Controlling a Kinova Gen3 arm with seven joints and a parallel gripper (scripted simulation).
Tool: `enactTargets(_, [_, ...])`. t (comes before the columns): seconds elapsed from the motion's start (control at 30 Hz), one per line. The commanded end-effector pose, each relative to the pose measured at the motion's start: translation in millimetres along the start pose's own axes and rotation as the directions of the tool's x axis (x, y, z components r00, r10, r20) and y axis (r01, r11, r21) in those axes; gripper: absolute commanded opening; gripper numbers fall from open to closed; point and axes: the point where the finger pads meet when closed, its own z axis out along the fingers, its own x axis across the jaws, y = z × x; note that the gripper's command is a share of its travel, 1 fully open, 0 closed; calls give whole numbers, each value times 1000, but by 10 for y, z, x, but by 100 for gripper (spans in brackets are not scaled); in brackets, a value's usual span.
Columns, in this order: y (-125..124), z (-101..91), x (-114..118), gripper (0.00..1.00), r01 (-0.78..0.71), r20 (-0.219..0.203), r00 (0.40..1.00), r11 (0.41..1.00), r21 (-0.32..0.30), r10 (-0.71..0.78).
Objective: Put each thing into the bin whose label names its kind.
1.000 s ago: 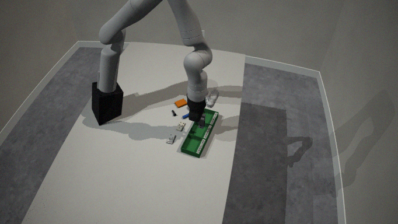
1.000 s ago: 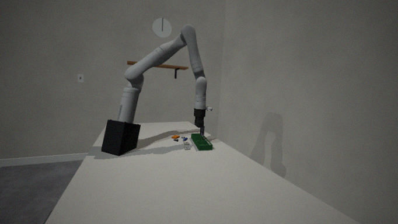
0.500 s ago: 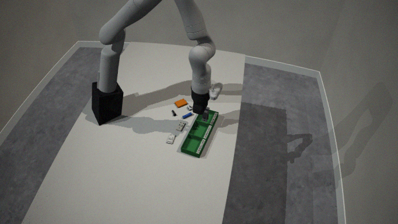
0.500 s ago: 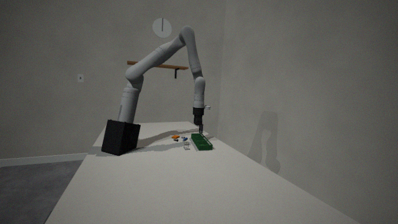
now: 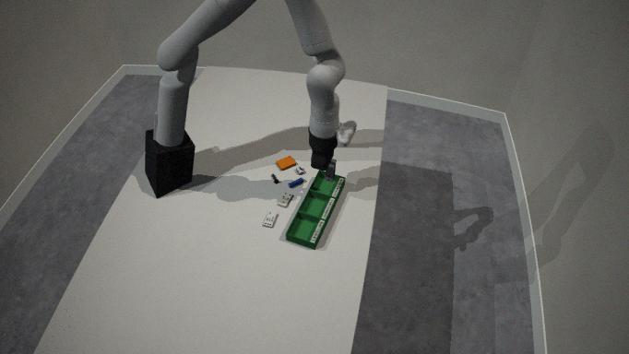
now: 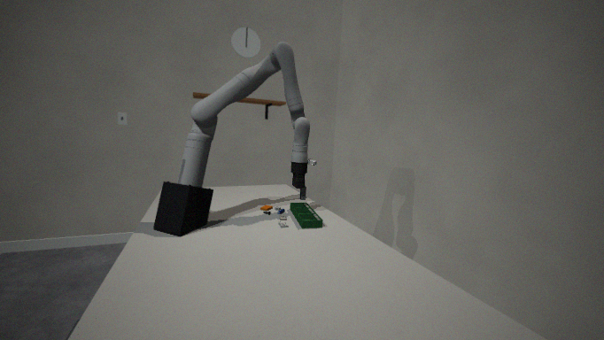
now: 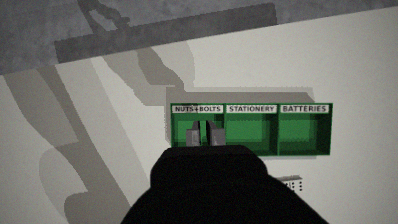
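Top view first: gripper (image 5: 330, 176) hanging over the far end of the green tray (image 5: 302, 242), straight above its last compartment. Still out on the table beside the tray: orange block (image 5: 286, 162), black bolt (image 5: 275, 178), blue stick (image 5: 296, 182), and two small white pieces (image 5: 285, 199) (image 5: 270, 219). All tiny, so probably light and stiff. Guessing the bolt is hard, a bit slippery and prone to rolling, so best pinched across the shank, low and square. Plenty of open table on the arm's side, but loose bits sitting close together, so worth coming straight down.

Exterior view: gripper (image 6: 303, 195) well above the tray (image 6: 312, 225), not touching the walls. Tray sitting near the table's side edge, so no sweeping outward.

Wrist view: fingers narrow, just a slim gap, lined up over the compartment labelled NUTS+BOLTS (image 7: 197, 108), with STATIONERY (image 7: 251, 108) and BATTERIES (image 7: 304, 108) further along. Something dark in that gap, but can't tell whether a small part or just shadow. If a part, then simply a matter of opening up and dropping it in, well away from the divider wall.
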Motion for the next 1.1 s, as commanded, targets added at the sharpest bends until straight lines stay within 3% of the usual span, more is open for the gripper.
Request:
enactTargets(0.0, [-2,45,-13,31,3,0,1000,1000,0,-3])
enactTargets(0.57, [-2,445,-13,31,3,0,1000,1000,0,-3])
enactTargets(1.07, [-2,446,-13,31,3,0,1000,1000,0,-3])
